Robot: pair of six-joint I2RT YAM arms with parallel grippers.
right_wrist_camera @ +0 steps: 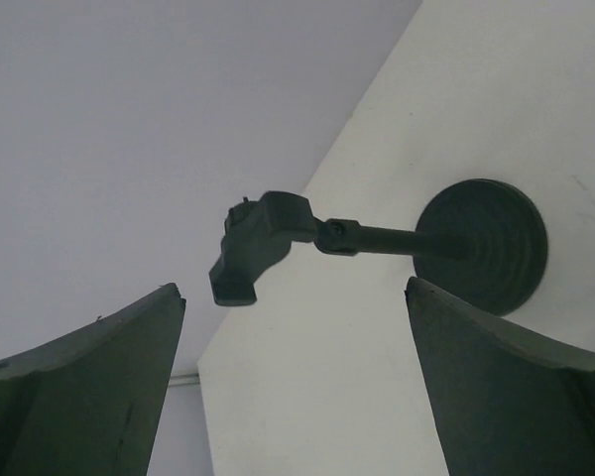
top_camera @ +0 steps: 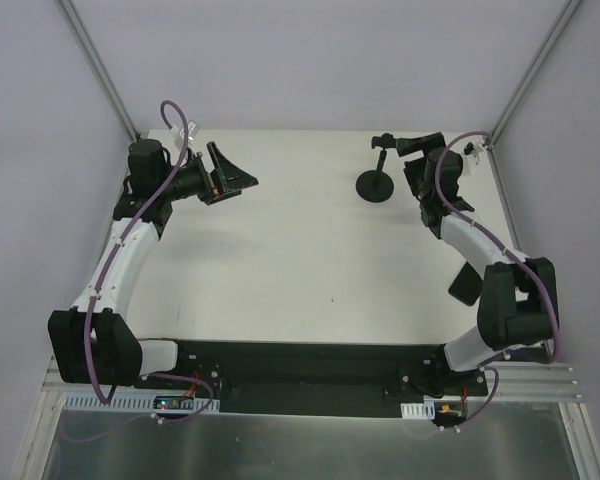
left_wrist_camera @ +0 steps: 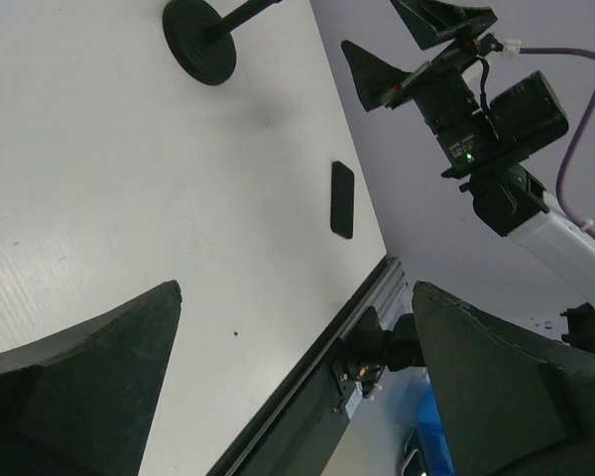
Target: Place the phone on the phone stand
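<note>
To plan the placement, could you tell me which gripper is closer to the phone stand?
The right gripper: it hangs open right beside the phone stand, whereas the left gripper, also open, is across the table on the far left.

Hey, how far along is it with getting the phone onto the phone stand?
Nothing looks done yet: the phone lies flat on the table near its right edge, apart from the phone stand, which holds nothing. The left hand and right hand are open and empty. Left: grasp the phone, lift it, seat it on the stand.
</note>
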